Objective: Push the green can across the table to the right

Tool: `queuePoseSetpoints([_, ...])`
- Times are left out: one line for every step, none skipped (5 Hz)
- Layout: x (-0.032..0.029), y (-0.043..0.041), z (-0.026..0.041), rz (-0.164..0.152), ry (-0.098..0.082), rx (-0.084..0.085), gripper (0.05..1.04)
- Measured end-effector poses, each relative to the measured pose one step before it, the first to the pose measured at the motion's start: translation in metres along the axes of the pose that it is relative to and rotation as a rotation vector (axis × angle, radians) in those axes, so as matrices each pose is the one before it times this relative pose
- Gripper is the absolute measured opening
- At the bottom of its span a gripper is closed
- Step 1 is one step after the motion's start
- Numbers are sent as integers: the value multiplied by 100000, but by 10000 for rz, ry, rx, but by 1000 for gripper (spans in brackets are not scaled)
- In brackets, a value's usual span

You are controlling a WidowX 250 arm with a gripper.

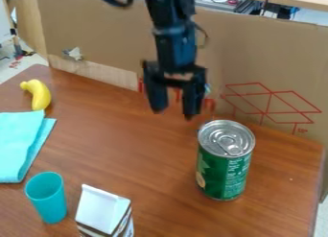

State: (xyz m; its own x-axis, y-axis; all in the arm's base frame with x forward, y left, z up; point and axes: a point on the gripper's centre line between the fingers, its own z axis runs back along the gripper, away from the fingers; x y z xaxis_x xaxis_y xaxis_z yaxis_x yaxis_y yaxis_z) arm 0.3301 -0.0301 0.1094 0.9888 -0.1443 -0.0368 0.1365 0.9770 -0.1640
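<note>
From my remote station, I have the black arm (174, 46) entering at the top edge of the camera view, just left of center, its last links dropping almost straight down in front of an upright cardboard panel (256, 53). A dark cable (115, 0) loops beside it.

Print marks the green can (224, 176), whose wrapper carries small pale lines of text and a light picture patch at its left side; the lettering is too small for me to make out. Red line work (269, 104), a drawing of slanted boxes with a small scrawl beneath, covers the right part of the cardboard.

My end effector (173, 112) hangs open, its two fingers well parted and pointing down, with free space between them. The can, nearest to it, stands upright on the right side of the brown bench (141, 154), closer to the camera than the fingers and apart from them, silver lid and pull tab facing up.

On the left side of the view, a yellow banana (40, 96) lies just beyond a folded turquoise cloth (18, 145). Nearer the camera, a teal cup (47, 200) stands beside a carton (101, 209) with a white gabled top and brown markings, cut by the bottom edge.
</note>
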Motion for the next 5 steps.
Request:
queuePoseSetpoints([-3370, 3905, 3383, 891, -119, 782, 1007])
queuePoseSetpoints([-2688, 3064, 1447, 394, 728, 564, 1007])
queuePoseSetpoints([-3122, 2808, 110, -13, 180, 252, 1007])
queuePoseSetpoints([-2666, 1513, 649, 368, -149, 64, 1007])
queuePoseSetpoints([-1155, 317, 186, 82, 83, 200, 1007])
